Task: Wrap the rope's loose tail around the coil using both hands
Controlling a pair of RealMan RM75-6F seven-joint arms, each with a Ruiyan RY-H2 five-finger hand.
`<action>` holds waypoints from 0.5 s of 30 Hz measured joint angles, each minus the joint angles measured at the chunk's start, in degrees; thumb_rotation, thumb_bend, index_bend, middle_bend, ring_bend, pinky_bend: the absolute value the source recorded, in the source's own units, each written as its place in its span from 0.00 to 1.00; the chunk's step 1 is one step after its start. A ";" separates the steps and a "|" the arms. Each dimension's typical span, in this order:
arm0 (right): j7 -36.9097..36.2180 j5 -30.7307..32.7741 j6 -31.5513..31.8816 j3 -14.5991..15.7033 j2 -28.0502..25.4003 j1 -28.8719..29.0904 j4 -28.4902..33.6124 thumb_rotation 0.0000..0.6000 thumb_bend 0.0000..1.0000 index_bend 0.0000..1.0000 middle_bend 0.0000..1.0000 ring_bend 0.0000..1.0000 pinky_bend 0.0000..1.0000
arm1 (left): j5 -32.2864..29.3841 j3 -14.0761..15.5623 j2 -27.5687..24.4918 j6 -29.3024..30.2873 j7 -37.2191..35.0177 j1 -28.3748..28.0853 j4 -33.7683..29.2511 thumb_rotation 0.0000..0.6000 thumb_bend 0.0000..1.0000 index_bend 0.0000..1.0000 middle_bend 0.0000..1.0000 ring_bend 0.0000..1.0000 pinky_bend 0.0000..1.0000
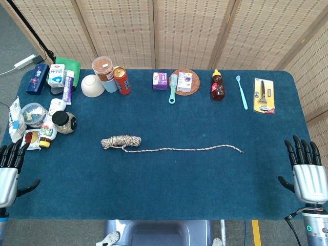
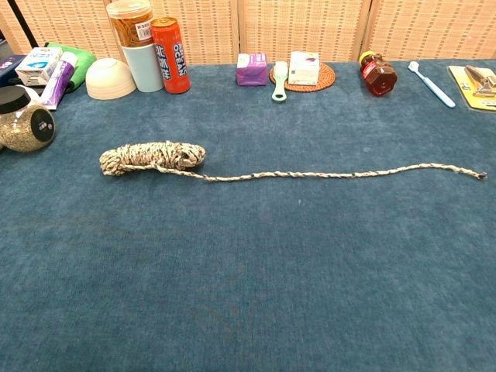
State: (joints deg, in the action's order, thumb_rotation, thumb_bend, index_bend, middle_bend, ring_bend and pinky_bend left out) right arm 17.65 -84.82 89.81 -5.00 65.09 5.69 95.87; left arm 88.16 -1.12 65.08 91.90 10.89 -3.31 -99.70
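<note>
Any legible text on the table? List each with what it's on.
"OCEAN" on the red can.
Print on the white carton, purple box, orange-lidded jar's label, blue box and yellow card: too small or blurred to read.

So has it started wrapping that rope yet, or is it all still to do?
Nothing is wrapped yet. The coil is already bundled, but its loose tail lies stretched out straight across the table, away from the coil. Nothing is in hand: the left robot hand and the right robot hand sit open at the table's near corners, far from the rope. Picking up the tail and winding it round the coil all remains.
</note>
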 measured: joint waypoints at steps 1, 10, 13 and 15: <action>-0.16 0.07 -0.41 0.08 -0.09 0.04 0.11 1.00 0.00 0.00 0.00 0.00 0.00 | 0.16 -0.04 0.02 0.03 -0.24 0.01 0.16 1.00 0.07 0.00 0.00 0.00 0.00; -1.23 -0.40 -1.46 0.41 -0.15 0.20 0.68 1.00 0.00 0.00 0.00 0.00 0.00 | 1.08 -0.13 -0.21 -0.33 -1.66 -0.11 0.41 1.00 0.07 0.00 0.00 0.00 0.00; -1.98 -0.48 -1.62 0.48 -0.11 0.12 1.09 1.00 0.00 0.00 0.00 0.00 0.00 | 1.69 -0.10 -0.17 -0.36 -1.93 -0.16 0.48 1.00 0.07 0.00 0.00 0.00 0.00; -2.45 -0.36 -2.18 0.63 -0.18 0.14 1.54 1.00 0.00 0.00 0.00 0.00 0.00 | 2.34 -0.05 -0.02 -0.37 -2.31 -0.26 0.72 1.00 0.07 0.00 0.00 0.00 0.00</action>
State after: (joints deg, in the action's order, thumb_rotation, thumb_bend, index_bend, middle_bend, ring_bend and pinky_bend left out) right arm 15.19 -85.18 87.63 -4.36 64.91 5.83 97.41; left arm 90.51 -1.17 65.06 91.53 8.58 -3.57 -98.98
